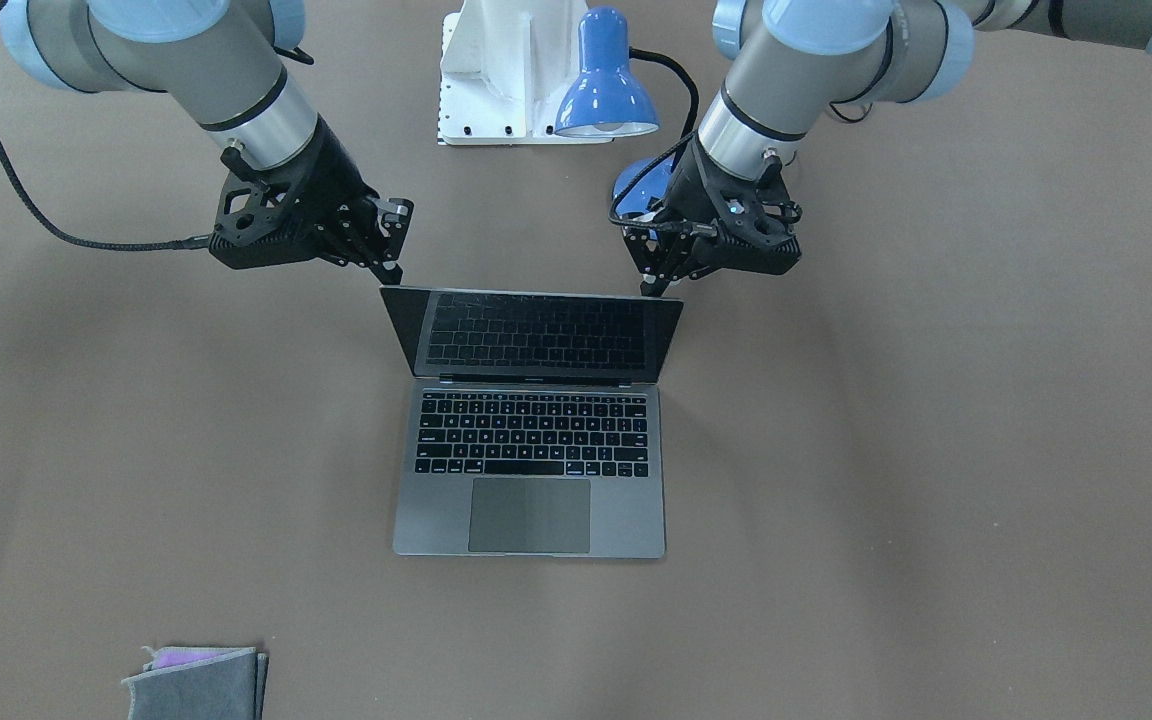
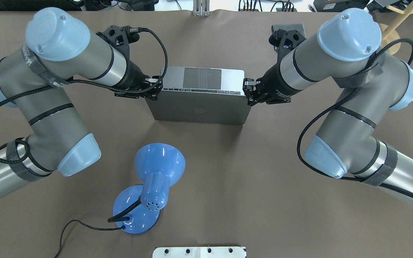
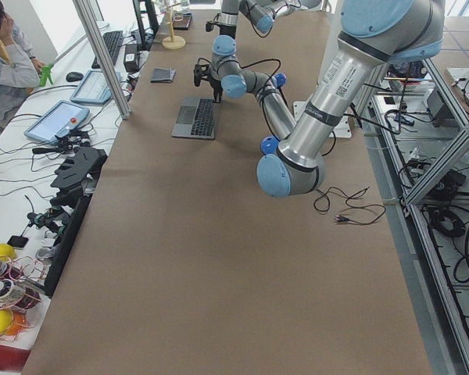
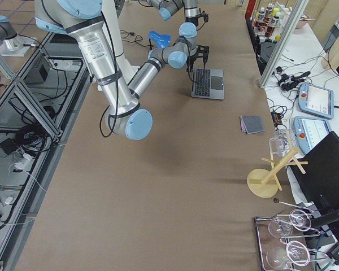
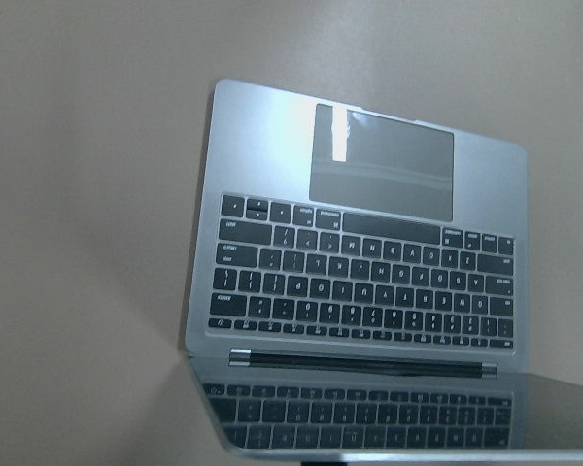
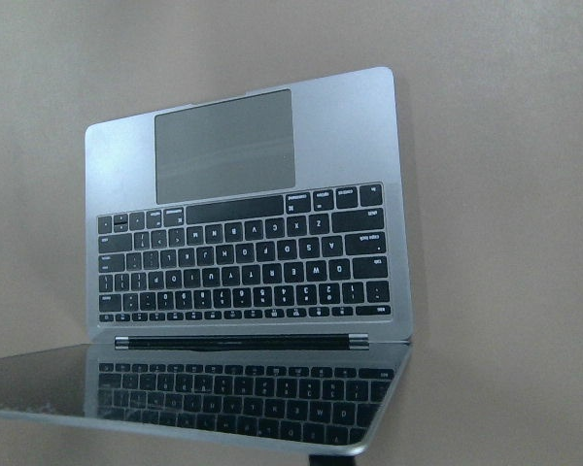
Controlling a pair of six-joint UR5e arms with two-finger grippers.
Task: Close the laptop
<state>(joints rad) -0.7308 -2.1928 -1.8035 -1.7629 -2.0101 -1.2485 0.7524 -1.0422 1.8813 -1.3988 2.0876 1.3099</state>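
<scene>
The grey laptop [image 1: 530, 420] lies open mid-table, black screen up and lid part-way raised. From overhead its lid back [image 2: 199, 109] and its trackpad [image 2: 202, 78] show. My left gripper [image 1: 652, 287] is at the lid's top corner on its side, also seen overhead [image 2: 157, 87]. My right gripper [image 1: 394, 272] is at the other top corner, also overhead [image 2: 246, 91]. Both look shut and hold nothing, tips at the lid's top edge. Both wrist views show the keyboard [image 5: 364, 282] [image 6: 243, 267] and screen, no fingers.
A blue desk lamp [image 2: 154, 175] with a black cord stands behind the laptop near the robot's white base [image 1: 506, 80]. A grey folded cloth [image 1: 198, 682] lies at the far table edge. A wooden stand [image 4: 268, 178] and glasses are at the right end.
</scene>
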